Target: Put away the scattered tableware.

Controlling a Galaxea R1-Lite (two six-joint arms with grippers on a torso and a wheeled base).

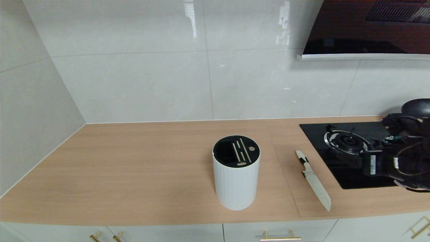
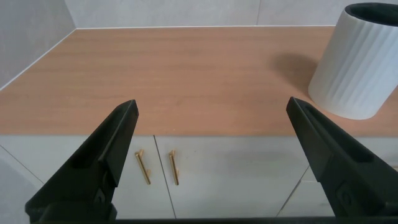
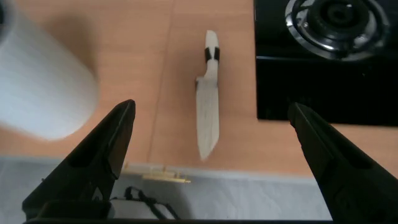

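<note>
Knife lies flat just right of the white slotted holder, and the wide-open right gripper, farther right, should, I judge, straddle the dark-banded handle end squarely, clear of the blade, before closing.

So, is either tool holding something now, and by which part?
Nothing is held: the left tool and right tool are open; the knife lies on the counter.

A kitchen: gas hob in a wooden counter, tiled wall, apparently a range hood above.
</note>
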